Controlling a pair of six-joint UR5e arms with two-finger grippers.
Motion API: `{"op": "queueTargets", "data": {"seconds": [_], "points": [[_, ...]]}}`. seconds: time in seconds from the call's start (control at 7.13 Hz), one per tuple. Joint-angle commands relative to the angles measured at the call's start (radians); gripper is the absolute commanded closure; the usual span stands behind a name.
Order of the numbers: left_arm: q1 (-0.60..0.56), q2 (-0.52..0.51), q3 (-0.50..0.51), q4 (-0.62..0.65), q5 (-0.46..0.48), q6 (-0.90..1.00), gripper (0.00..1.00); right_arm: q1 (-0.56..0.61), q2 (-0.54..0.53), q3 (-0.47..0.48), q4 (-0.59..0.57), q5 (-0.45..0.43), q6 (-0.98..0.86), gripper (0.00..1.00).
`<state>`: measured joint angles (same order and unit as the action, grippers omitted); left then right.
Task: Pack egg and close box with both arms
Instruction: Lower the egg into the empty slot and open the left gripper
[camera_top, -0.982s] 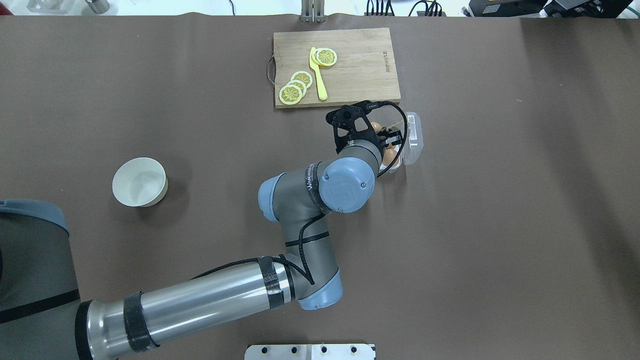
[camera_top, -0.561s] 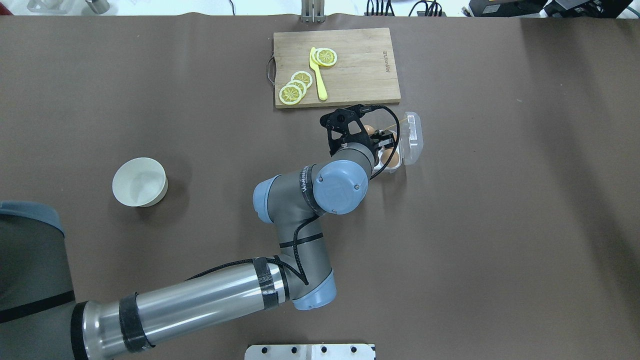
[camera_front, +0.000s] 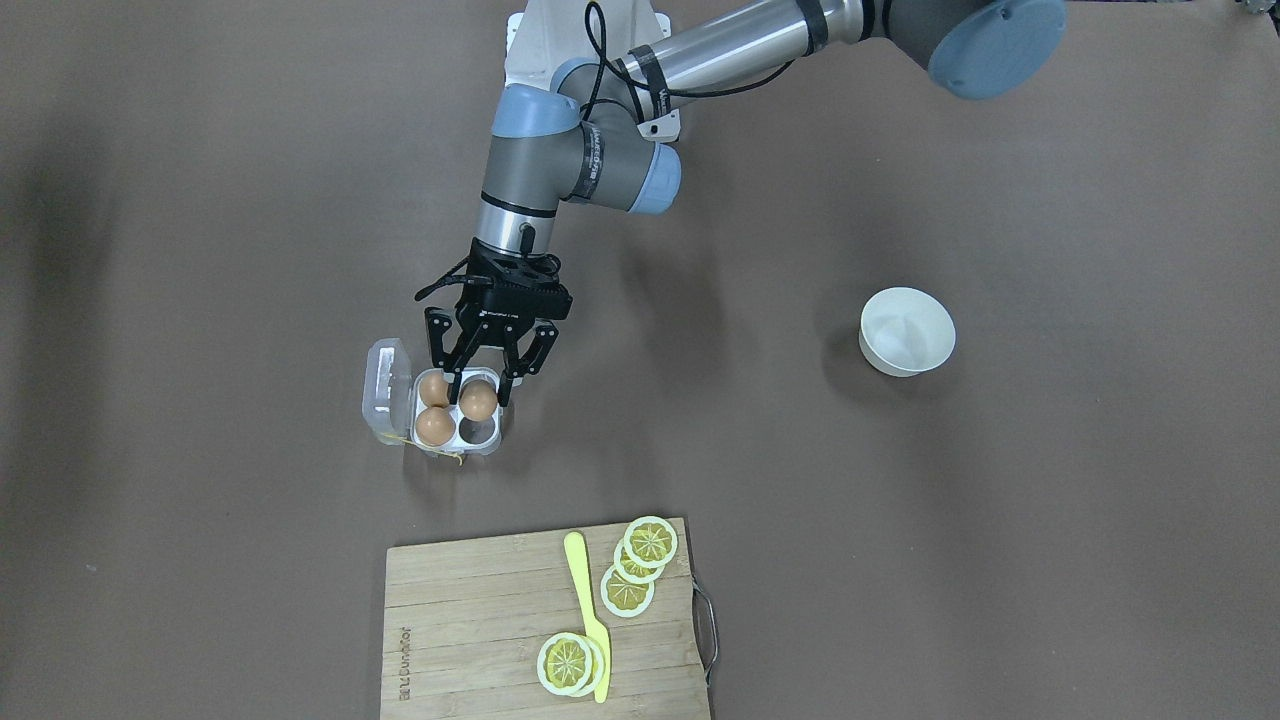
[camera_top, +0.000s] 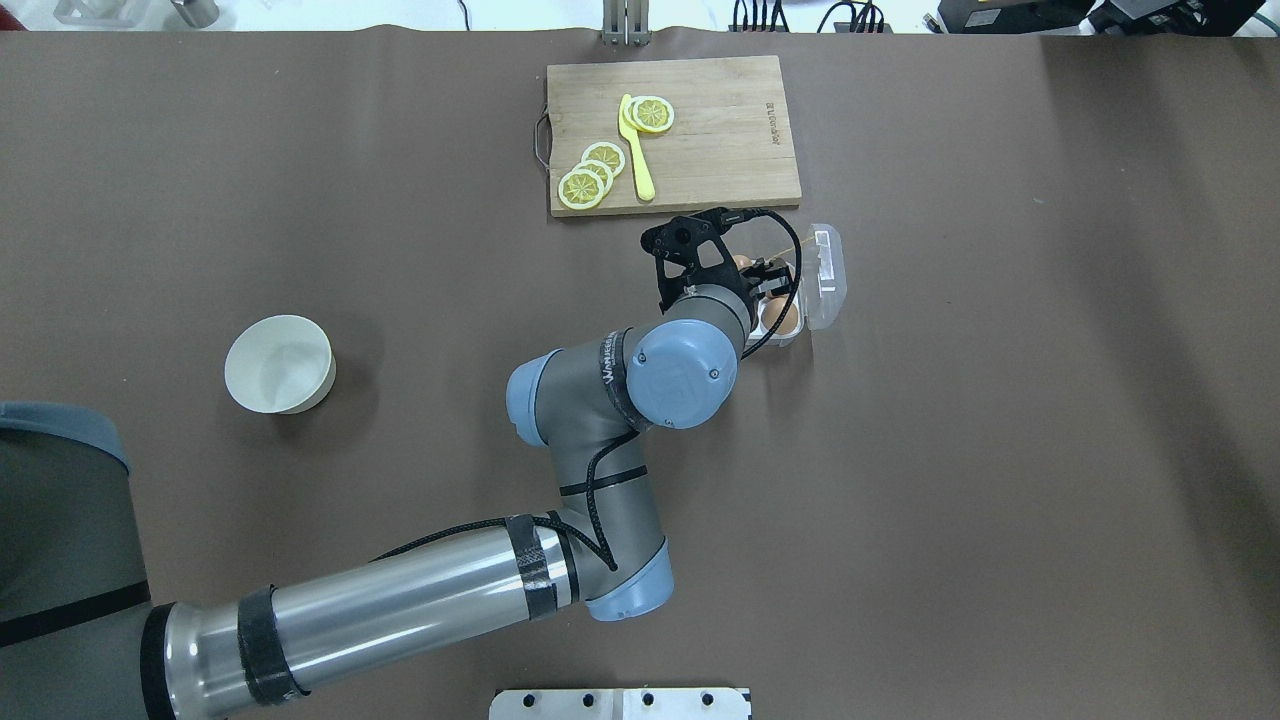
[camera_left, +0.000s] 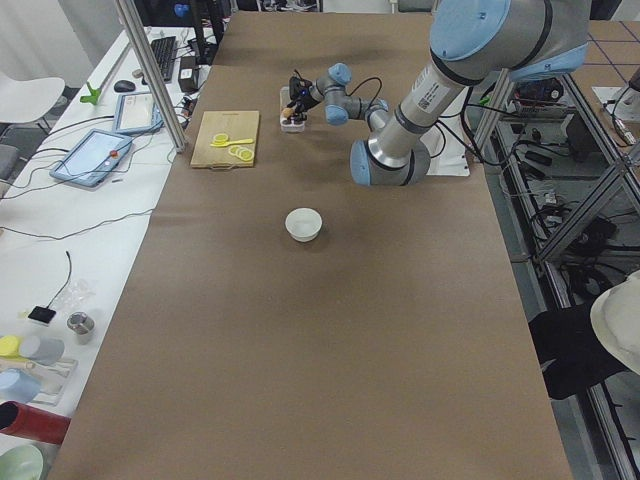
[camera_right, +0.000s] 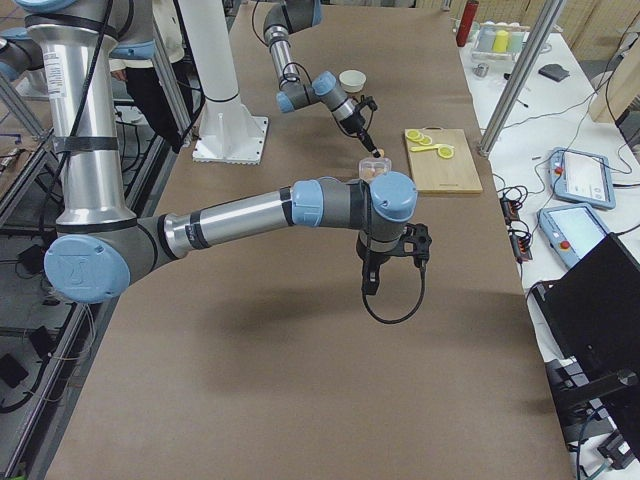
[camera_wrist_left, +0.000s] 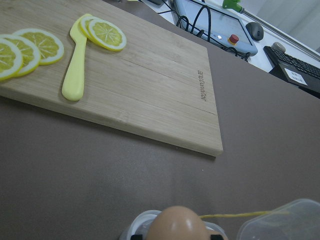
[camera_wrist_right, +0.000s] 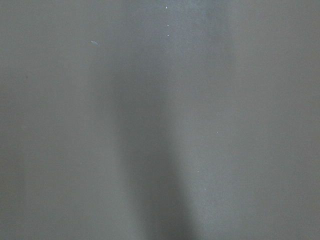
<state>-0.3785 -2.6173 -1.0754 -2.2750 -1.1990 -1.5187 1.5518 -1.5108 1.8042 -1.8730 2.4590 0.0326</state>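
The clear box lies open on the brown table, its lid folded out to the side. Two orange-brown eggs sit in its cells; a third is held above them between my left gripper's fingertips. Two cells are empty. My left gripper holds that egg over the box, its fingers on either side of it. In the left wrist view the egg shows at the bottom edge, with yellow string. My right gripper shows only in the exterior right view, away from the box; it is open.
A wooden cutting board with lemon slices and a yellow knife lies just beyond the box. A white bowl stands far to the left. A white stand's base sits at the near table edge.
My left arm's wrist and gripper have shifted a little to the left. The box and the eggs in its cells have not moved.
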Motion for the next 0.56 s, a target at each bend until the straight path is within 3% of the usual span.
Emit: {"op": "queueTargets", "data": {"seconds": [0.0, 0.42], "points": [[0.001, 0.002, -0.005, 0.0, -0.001, 0.0, 0.02, -0.001, 0.0, 0.0, 0.0, 0.0, 0.001, 0.0], [-0.011, 0.005, -0.053, 0.0, -0.011, 0.002, 0.02, -0.004, 0.001, 0.001, 0.002, 0.002, 0.001, 0.0]]}}
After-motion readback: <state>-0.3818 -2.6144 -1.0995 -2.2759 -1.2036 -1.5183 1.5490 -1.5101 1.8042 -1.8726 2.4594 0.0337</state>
